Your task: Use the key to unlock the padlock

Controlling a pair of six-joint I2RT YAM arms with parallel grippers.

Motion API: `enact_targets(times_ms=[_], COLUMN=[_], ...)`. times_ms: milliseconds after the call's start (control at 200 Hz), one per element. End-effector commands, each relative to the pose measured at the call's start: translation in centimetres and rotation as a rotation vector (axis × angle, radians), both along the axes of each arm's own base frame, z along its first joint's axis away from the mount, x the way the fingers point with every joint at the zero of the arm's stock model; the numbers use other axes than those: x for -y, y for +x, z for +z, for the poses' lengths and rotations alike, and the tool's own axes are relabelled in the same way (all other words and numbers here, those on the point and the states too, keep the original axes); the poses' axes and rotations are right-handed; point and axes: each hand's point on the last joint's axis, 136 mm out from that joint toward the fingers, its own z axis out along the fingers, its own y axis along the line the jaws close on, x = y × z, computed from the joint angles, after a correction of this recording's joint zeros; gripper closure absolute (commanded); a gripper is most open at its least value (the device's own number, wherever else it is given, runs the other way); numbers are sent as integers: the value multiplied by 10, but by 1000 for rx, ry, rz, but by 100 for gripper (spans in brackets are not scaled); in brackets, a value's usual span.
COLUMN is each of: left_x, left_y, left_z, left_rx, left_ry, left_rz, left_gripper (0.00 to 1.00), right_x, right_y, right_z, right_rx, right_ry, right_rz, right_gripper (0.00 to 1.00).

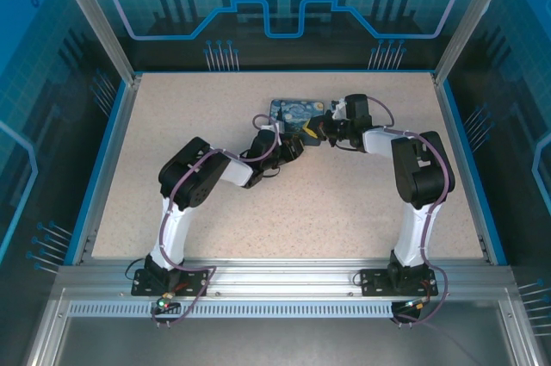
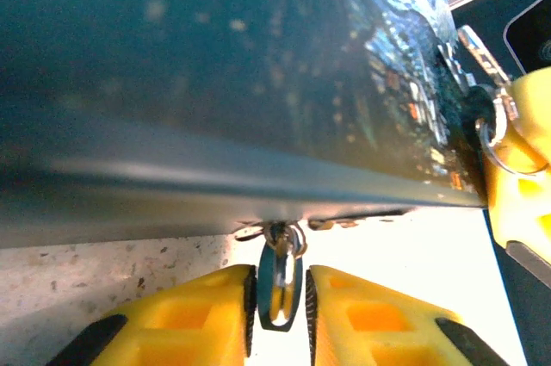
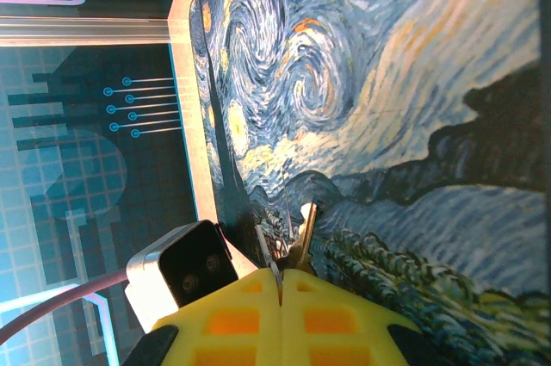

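Note:
The small brass padlock (image 2: 277,290), blue-edged, hangs from the lower edge of the dark-blue painted box (image 2: 224,82) (image 1: 291,109). My left gripper (image 2: 280,269) (image 1: 291,149) straddles the padlock. Its yellow fingers (image 2: 207,314) stand open, with only slivers of gap on either side. My right gripper (image 3: 281,273) (image 1: 320,132) is shut on the key (image 3: 304,226), whose silver blade sticks up against the box's painted lid (image 3: 387,82). In the left wrist view the key (image 2: 476,49) and its ring lie at the box's right corner, beside a yellow finger of the right gripper.
The box lies at the far middle of the speckled table (image 1: 258,211), between the two arms. The left wrist's camera housing (image 3: 183,269) sits close to the right gripper's fingers. Blue walls and aluminium rails (image 1: 284,276) frame the table.

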Motion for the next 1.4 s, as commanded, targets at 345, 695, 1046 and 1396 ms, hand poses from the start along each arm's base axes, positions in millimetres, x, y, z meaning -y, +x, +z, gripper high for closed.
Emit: enact_targets(times_ms=[345, 695, 1046, 1396], left_x=[-2, 2, -1, 6], left_y=[3, -4, 2, 8], left_z=[-1, -11, -15, -23], left_rx=[-21, 28, 37, 43], left_ry=[33, 103, 127, 100], left_rz=[22, 122, 188, 202], left_gripper=[59, 60, 63, 73], right_x=[-1, 2, 3, 5], right_y=[-6, -15, -19, -24], right_z=[-24, -34, -42, -37], right_rx=[-75, -134, -160, -161], right_ry=[-24, -15, -14, -24], right_rz=[-4, -33, -48, -51], right_gripper=[100, 100, 100, 100])
